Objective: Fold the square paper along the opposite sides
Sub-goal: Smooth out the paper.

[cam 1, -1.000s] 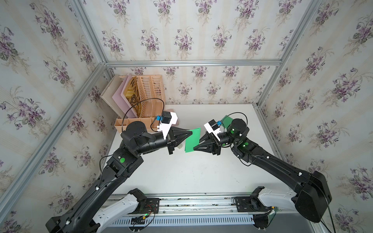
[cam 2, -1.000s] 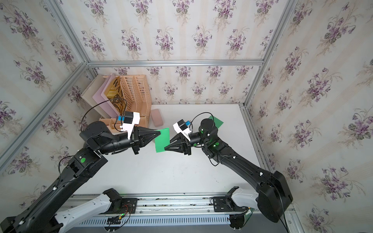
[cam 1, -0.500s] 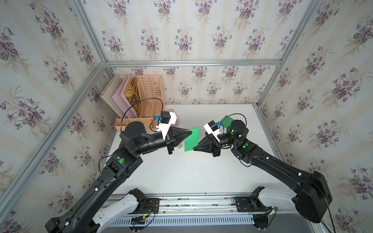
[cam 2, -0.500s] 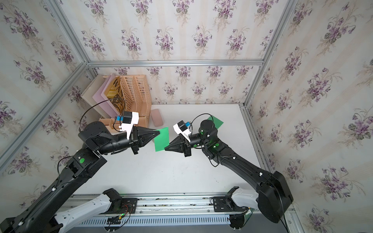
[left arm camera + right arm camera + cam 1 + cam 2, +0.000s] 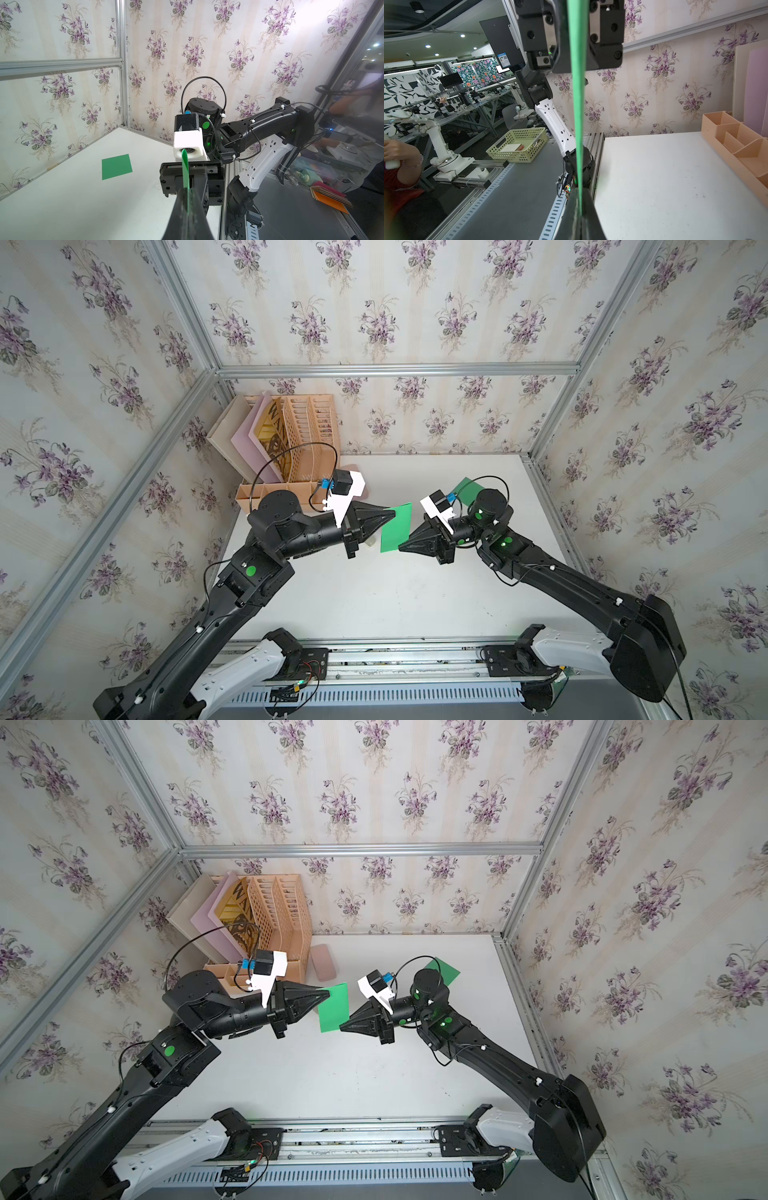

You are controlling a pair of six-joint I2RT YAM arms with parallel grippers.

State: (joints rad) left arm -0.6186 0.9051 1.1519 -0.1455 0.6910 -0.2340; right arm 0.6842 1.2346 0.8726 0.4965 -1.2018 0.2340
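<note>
- Left gripper [image 5: 390,512]: jaws pressed together, pinching the far left corner of the paper [image 5: 397,526]. The sheet lies straight ahead of its tips, toward the right arm.
- The paper hangs above the table [image 5: 374,605], mid-table, stretched between the two tips. In both top views its long axis runs from the far wall toward the rail.
- It looks narrower than long. I cannot tell whether it is already folded or only tilted.
- Right gripper [image 5: 405,546]: jaws pressed together on the near right corner, diagonally opposite the left grip. Neither arm is nearer, since both touch the sheet, so the coming move likely turns on the right gripper letting go while the left keeps holding the sheet up.
- The top views show the sheet's face and both pinched corners.
- The left wrist view shows the paper [image 5: 185,168] only edge-on, plus a spare sheet [image 5: 116,166] flat on the table.
- In the top views that spare sheet [image 5: 448,969] is partly hidden behind the right arm.
</note>
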